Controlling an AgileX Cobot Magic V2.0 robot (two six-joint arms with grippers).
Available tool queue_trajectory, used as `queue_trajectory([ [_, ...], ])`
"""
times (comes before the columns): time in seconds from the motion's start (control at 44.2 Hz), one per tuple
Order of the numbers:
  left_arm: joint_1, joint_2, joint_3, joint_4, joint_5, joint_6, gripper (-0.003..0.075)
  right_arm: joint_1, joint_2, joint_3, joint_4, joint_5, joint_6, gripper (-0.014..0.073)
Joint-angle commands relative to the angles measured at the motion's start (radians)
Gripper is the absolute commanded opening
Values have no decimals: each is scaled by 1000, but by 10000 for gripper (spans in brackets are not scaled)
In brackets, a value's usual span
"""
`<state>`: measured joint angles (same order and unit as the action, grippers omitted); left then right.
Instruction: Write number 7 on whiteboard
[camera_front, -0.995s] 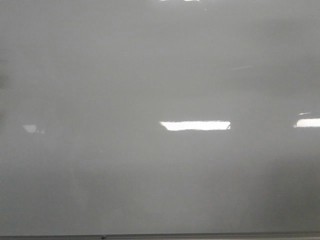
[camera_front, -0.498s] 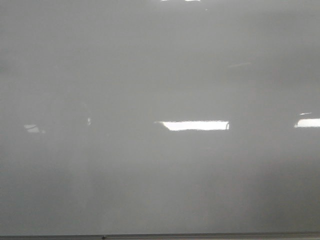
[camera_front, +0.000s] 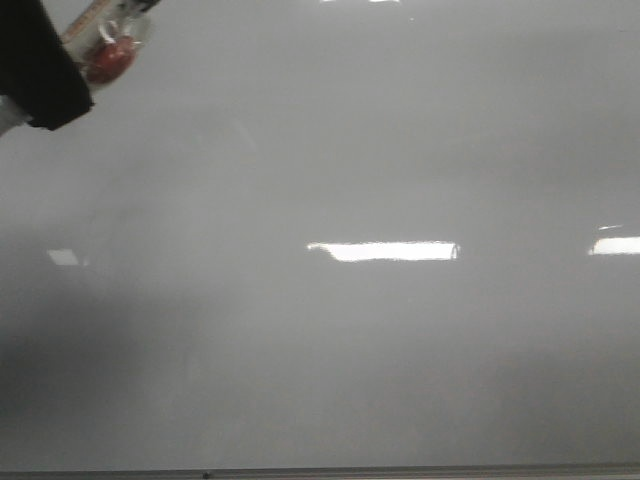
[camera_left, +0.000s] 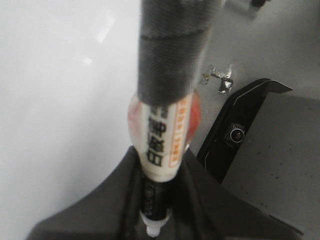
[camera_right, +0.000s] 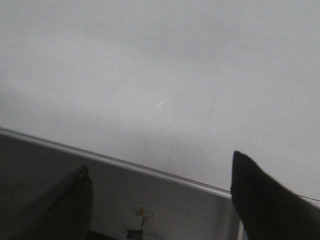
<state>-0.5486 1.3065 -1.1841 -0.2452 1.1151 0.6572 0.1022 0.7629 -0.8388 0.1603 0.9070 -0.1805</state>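
Observation:
The whiteboard (camera_front: 380, 150) fills the front view, glossy pale grey, with its thin frame edge (camera_front: 400, 471) along the bottom. No number 7 shows on it. My left gripper (camera_front: 45, 75) is at the top left corner of the front view, shut on a marker (camera_front: 108, 52). In the left wrist view the jaws (camera_left: 160, 200) clamp the marker (camera_left: 162, 135), which has a white body with black print, an orange stripe and a dark grey end, beside the whiteboard (camera_left: 60, 100). My right gripper (camera_right: 160, 200) is open and empty over the board's frame edge (camera_right: 125, 164); the whiteboard (camera_right: 150, 65) lies beyond it.
Bright rectangular light reflections (camera_front: 385, 251) lie across the board. A black device with a small lens (camera_left: 235, 134) sits on the grey table (camera_left: 285, 150) beside the board. A scrap of tape (camera_right: 137, 220) is stuck on the table near the frame.
My left gripper with the marker has come into the top left of the front view, where neither showed before. A darker shadow now lies over the board's lower left.

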Motion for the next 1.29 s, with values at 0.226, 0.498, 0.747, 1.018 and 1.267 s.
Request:
queue_trajectory([
  [0.226, -260, -16, -32, -27, -69, 36, -20, 112, 100, -94, 397, 108, -576, 591],
  [0.498, -343, 32, -32, -27, -73, 36, -20, 379, 226, -177, 409, 121, -680, 591],
  [0.747, -352, 62, -32, -21, -70, 36, -21, 537, 381, -265, 408, 88, -681, 591],
  [1.018, -352, 62, -32, -21, -69, 36, -21, 567, 444, -273, 411, 38, -681, 419],
  [1.267, -352, 62, -32, -21, -69, 36, -20, 568, 444, -273, 421, 38, -681, 274],
])
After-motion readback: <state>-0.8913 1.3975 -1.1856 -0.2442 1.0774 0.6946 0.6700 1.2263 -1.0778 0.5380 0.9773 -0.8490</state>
